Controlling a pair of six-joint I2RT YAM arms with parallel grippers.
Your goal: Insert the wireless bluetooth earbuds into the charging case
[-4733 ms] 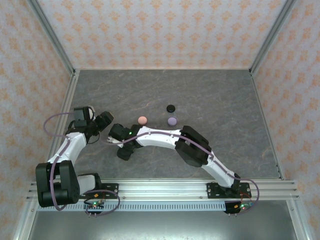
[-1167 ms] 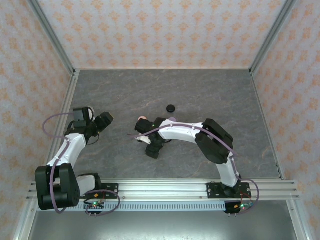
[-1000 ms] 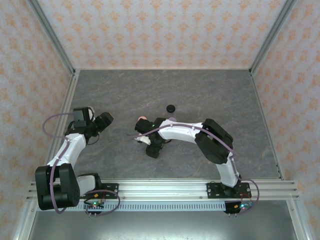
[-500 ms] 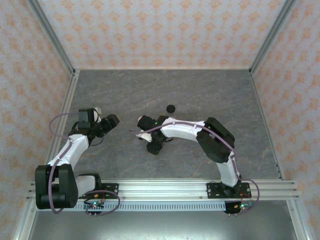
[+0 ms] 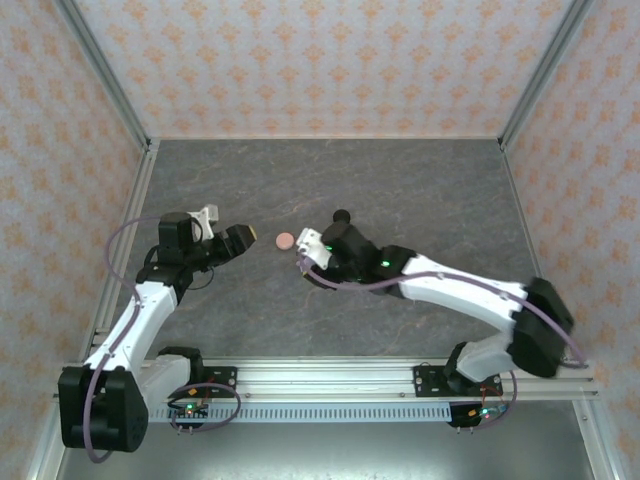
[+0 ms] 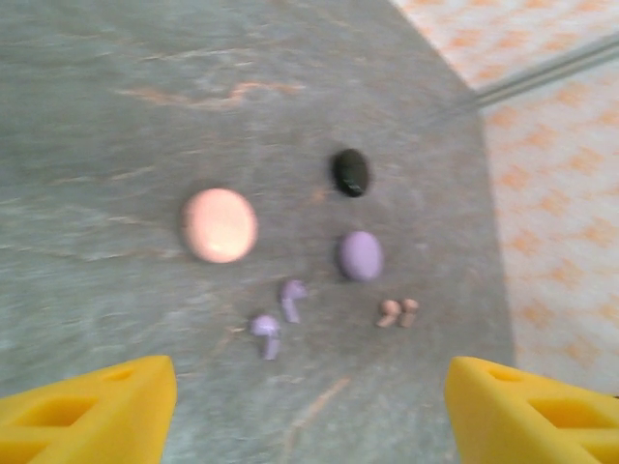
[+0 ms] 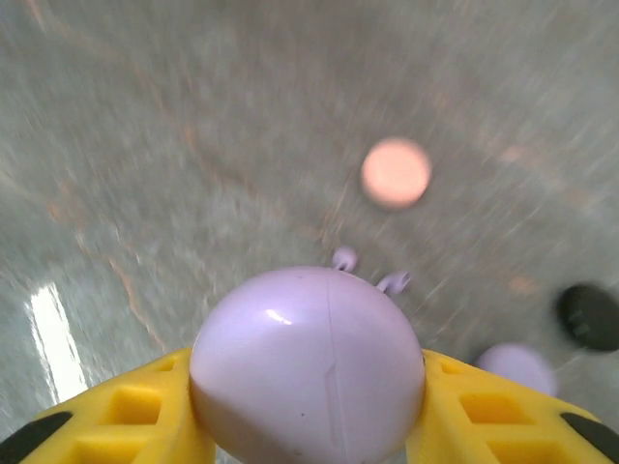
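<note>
My right gripper [image 7: 311, 411] is shut on a lilac, rounded charging case [image 7: 308, 353], held off the table between both yellow fingers. In the top view the right gripper [image 5: 310, 250] hangs just right of a pink disc [image 5: 285, 240]. Two lilac earbuds [image 6: 292, 295] [image 6: 265, 332] and two pink earbuds [image 6: 398, 310] lie on the grey table. The lilac earbuds [image 7: 343, 258] [image 7: 395, 281] also lie just beyond the held case. My left gripper [image 6: 309, 416] is open above the table, near the earbuds, with nothing between its fingers. In the top view the left gripper [image 5: 247, 238] is left of the pink disc.
A pink disc [image 6: 220, 224], a black disc [image 6: 350, 171] and a lilac disc [image 6: 360, 255] lie around the earbuds. The black disc [image 5: 342, 215] sits beside the right wrist. Patterned walls and a metal frame [image 5: 525, 90] enclose the grey table [image 5: 420, 190].
The right gripper has shut on the lilac case and lifted it, and the right arm has swung out to the right. The left gripper has moved right toward the pink disc.
</note>
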